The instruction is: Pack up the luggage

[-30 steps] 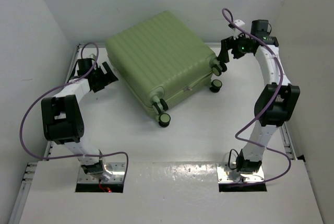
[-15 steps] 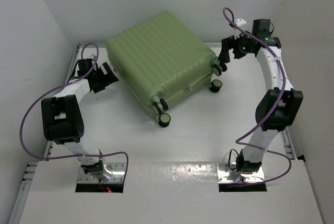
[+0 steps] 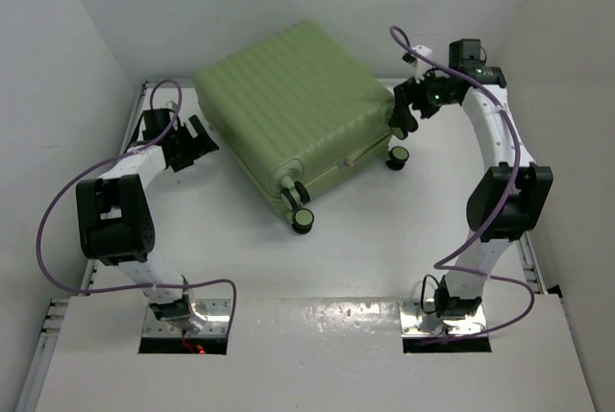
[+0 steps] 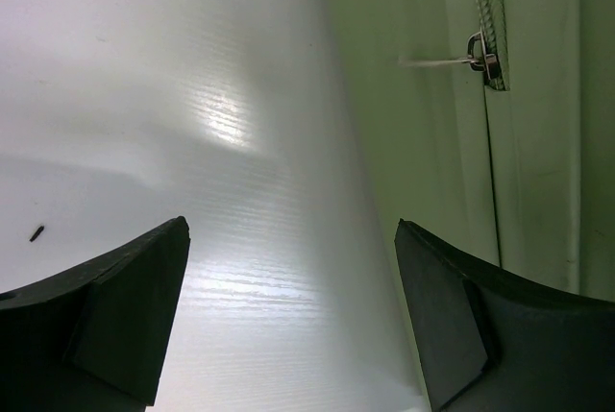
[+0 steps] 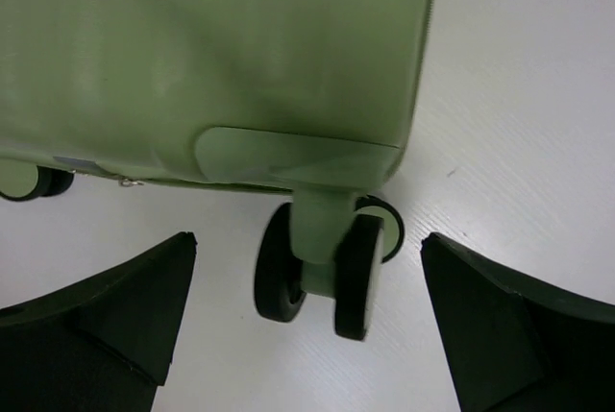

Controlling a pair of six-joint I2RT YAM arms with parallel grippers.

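The luggage (image 3: 293, 105), a light-green ribbed hard-shell suitcase, lies closed and flat at the back of the table, its black wheels toward the front right. My left gripper (image 3: 199, 137) is open and empty just off its left edge; the left wrist view shows the shell side (image 4: 432, 95) with a zipper pull (image 4: 483, 55). My right gripper (image 3: 402, 112) is open at the suitcase's right corner. In the right wrist view a black double wheel (image 5: 322, 268) on its green fork sits between my spread fingers, untouched.
White walls close in the table at the back and both sides. Two more wheels (image 3: 298, 208) stick out at the suitcase's near corner, and another wheel (image 3: 396, 156) sits below my right gripper. Purple cables loop from both arms.
My right gripper has moved left and a little down, closing in on the suitcase's right corner wheel. The left arm and the suitcase have not moved.
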